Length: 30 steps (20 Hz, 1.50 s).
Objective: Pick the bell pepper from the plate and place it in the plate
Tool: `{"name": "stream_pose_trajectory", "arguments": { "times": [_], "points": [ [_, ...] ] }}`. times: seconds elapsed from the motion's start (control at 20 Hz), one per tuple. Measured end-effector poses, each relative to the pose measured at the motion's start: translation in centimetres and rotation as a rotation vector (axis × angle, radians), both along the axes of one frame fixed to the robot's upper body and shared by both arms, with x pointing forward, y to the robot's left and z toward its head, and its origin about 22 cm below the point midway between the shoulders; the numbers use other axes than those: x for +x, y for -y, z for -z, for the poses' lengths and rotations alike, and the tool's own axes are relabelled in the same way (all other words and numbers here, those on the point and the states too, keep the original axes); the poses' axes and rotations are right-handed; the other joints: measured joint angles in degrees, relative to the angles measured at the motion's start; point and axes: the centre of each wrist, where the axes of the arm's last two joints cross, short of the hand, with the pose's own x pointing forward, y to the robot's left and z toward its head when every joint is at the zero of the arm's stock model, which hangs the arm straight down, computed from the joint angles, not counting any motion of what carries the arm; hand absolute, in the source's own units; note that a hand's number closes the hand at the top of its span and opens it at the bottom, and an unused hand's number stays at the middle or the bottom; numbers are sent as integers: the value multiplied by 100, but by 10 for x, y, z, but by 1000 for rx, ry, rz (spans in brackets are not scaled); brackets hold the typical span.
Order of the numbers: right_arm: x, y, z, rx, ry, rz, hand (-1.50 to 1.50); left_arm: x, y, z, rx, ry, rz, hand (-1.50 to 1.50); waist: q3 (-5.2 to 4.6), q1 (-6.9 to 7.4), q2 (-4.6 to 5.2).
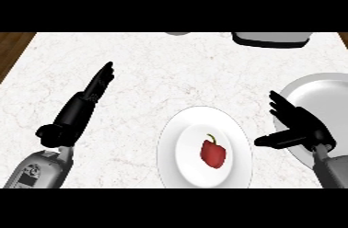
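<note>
Two round white plates sit on the pale marble-patterned counter top (170,71) in the head view. One white plate (178,135) lies near the middle of the lower part of the view and holds the small red bell pepper (213,153), which rests on its side in the plate's inner well with its dark green stem pointing up and to the left. The second white plate (326,96) lies at the right edge, partly cut off by the frame, and nothing shows on its visible surface. The two plates are near each other but apart.

The black right hand (299,126) hovers over the near-left rim of that second plate, fingers straight and spread toward the upper left, thumb sticking out to the left toward the pepper's plate; it holds nothing. The black left hand (88,96) stretches flat over the counter at the left, fingers straight and together, pointing up and right, also holding nothing.

At the top edge, a grey-and-black vessel (272,38) and a small grey object (178,33) are cut off. No writing can be read anywhere.
</note>
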Motion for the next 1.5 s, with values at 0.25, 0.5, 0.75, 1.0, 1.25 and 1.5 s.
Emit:
{"name": "stream_pose_trajectory", "arguments": {
  "times": [0.25,0.5,0.75,1.0,1.25,1.5],
  "points": [
    [27,-35,-28,-359,-28,-199,-150,5,-5,-12,12,27,40,0,0,18,-21],
    [49,-104,-56,-523,-69,-288,-150,-1,-21,-9,15,25,30,0,8,-112,-47],
    [65,-147,-81,-542,-176,-328,-150,-2,-31,-9,14,29,16,0,14,-228,-56],
    [75,-159,-94,-432,-271,-377,-150,-3,-38,-8,15,29,6,0,15,-285,-59],
    [84,-157,-100,-409,-356,-416,-150,-2,-38,-7,14,34,0,0,14,-310,-62],
    [97,-138,-101,-427,-419,-390,-150,-5,-33,-3,12,29,7,0,16,-313,-58]
  ]
}}
